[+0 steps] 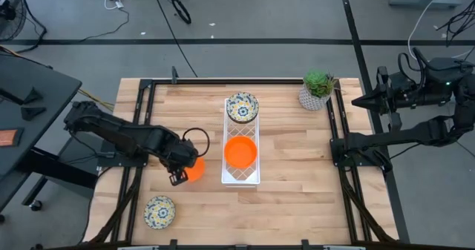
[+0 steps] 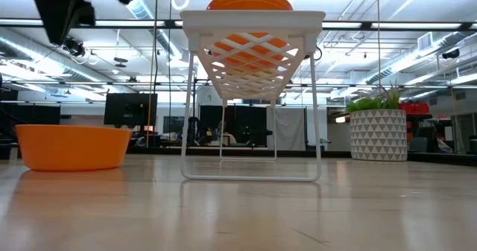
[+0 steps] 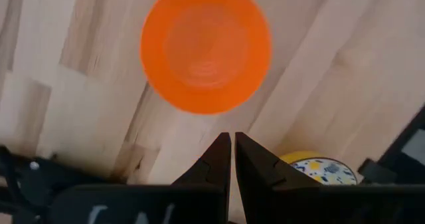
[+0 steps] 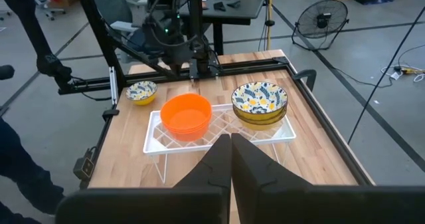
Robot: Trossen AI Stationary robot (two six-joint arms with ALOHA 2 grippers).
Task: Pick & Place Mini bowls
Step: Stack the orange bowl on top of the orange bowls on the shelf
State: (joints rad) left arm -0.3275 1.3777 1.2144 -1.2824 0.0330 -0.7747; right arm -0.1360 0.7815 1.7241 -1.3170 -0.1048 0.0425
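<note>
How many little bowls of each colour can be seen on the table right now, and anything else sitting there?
Orange bowls: 3, two on the white rack, one on the table under the left claw.
Floral bowls: 3, two on the rack, one on the table.
White rack: 1.
Potted plant: 1.
Total: 8.

Table: a pale butcher-block wooden table (image 1: pixel 297 205) sits mid-room, framed by black rails.
Floor: grey concrete floor (image 1: pixel 245 12) all around the table, with loose cables (image 1: pixel 178 9) trailing beyond its far edge.
Fan: a standing fan (image 4: pixel 321 16) on the floor, well apart from the table.
Desk: a dark desk (image 1: pixel 22 116) just beside the table.
Ceiling: strip lights (image 2: pixel 417 53) and exposed ducts overhead.
</note>
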